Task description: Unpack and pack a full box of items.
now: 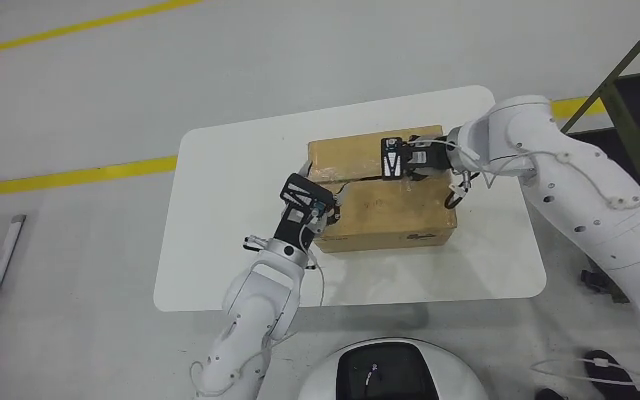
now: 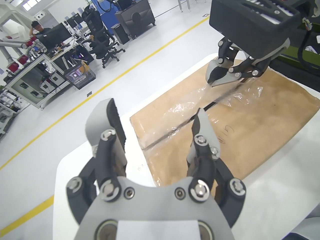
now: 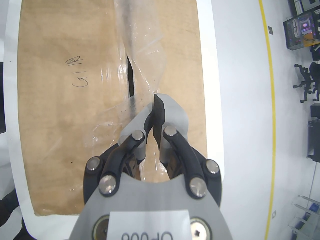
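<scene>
A closed brown cardboard box (image 1: 400, 215) lies on the white table (image 1: 225, 230). Clear tape (image 3: 147, 48) runs along its top seam and is partly peeled, with a dark gap (image 3: 130, 76) showing between the flaps. Over the middle of the box top, my right gripper (image 3: 153, 106) is shut on the loose tape strip (image 2: 197, 93); it also appears in the top view (image 1: 392, 165). My left gripper (image 2: 157, 123) stands open above the box's left end, near the seam, with nothing between its fingers (image 2: 113, 118); the top view shows it too (image 1: 320, 203).
The table has bare surface left of the box (image 1: 215, 180) and along its front edge (image 1: 420, 280). Yellow floor lines (image 1: 80, 175) run past the table. Desks and office chairs (image 2: 100, 38) stand far off in the room.
</scene>
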Robot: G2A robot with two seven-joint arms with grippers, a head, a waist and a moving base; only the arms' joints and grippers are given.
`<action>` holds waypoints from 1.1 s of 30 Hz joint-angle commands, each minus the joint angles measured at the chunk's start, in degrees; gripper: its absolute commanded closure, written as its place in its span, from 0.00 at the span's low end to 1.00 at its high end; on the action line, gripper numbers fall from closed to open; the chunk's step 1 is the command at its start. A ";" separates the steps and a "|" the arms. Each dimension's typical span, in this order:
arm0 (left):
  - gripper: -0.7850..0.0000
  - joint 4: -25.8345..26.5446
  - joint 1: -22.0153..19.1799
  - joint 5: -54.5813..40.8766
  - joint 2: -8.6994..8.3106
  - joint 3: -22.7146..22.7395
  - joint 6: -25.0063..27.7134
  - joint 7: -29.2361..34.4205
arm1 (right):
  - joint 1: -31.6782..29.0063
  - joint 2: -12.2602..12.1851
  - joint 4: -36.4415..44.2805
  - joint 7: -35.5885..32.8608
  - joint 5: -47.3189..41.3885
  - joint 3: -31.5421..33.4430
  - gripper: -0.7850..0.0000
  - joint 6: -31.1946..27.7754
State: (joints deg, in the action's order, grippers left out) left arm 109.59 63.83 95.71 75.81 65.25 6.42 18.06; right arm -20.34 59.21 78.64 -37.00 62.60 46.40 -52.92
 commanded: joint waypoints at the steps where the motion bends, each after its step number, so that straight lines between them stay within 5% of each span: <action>1: 1.00 -1.25 -1.30 0.81 0.18 -0.42 -0.58 0.43 | 0.30 0.03 -0.53 -0.88 -2.39 0.05 1.00 -0.95; 8: 1.00 -4.70 -4.16 2.15 0.86 -2.27 -1.73 1.92 | 1.58 0.20 -1.01 -7.22 -5.78 -1.47 1.00 -2.38; 33: 1.00 -12.02 -9.60 3.49 3.25 -6.26 -3.71 14.29 | 1.20 -0.50 -0.65 -12.82 -11.79 -1.98 0.96 -0.74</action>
State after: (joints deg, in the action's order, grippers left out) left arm 97.91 54.41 99.03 78.99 59.16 2.56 32.13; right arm -19.16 58.71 77.97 -49.89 50.84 44.45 -53.71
